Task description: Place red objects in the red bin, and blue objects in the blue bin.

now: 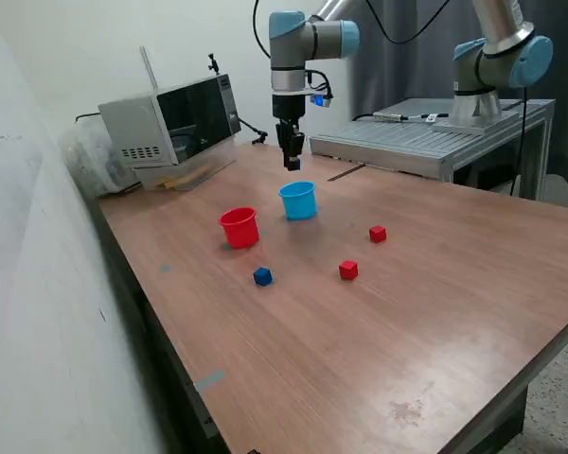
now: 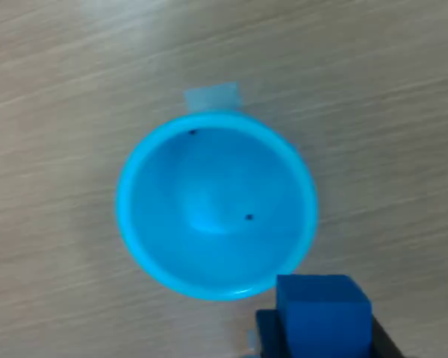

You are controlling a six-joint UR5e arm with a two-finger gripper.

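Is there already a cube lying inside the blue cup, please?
No, the wrist view shows the blue cup empty, with a dark blue cube held by the hand above its rim.

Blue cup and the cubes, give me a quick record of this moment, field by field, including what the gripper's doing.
gripper: above the blue cup, shut on a blue cube
blue cup: upright on the table, empty inside in the wrist view
red cup: upright, beside the blue cup on the exterior view's left
loose blue cube: on the table in front of the red cup
red cubes: two on the table, and, neither in a cup
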